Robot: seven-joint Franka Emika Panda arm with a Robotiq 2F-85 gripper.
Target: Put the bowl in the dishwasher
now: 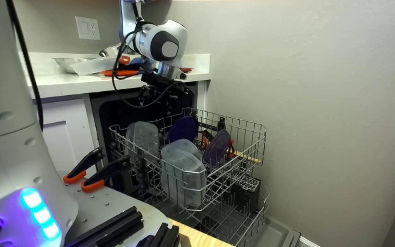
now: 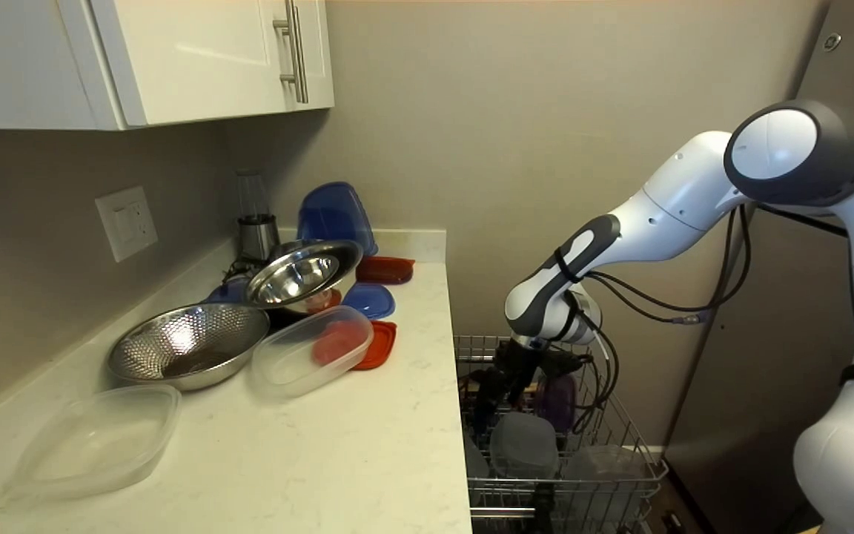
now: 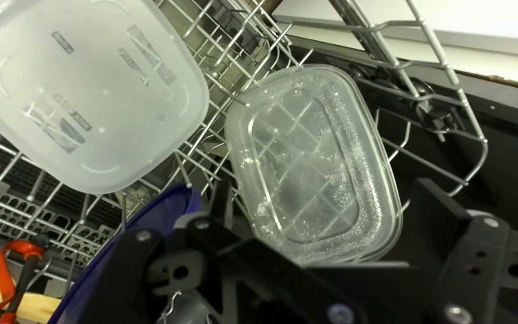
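The dishwasher (image 1: 118,111) is open, with its wire rack (image 1: 261,137) pulled out; the rack also shows in an exterior view (image 2: 505,482). No round deep bowl can be made out for sure; a grey piece (image 3: 187,310) shows low in the wrist view, cut off by the gripper's links. My gripper (image 1: 156,99) is over the rack's back part, at the dark cavity. In the wrist view its fingers (image 3: 324,189) stand wide apart with nothing held between them. Beyond them a clear container (image 3: 306,166) lies bottom up in the rack.
A frosted tub (image 3: 88,90), a dark blue lid (image 1: 183,129) and a purple lid (image 1: 218,147) stand in the rack. The cavity's dark side (image 3: 497,189) is near. The counter (image 2: 397,445) holds a colander (image 2: 190,345), steel bowls (image 2: 301,278) and clear tubs (image 2: 101,437).
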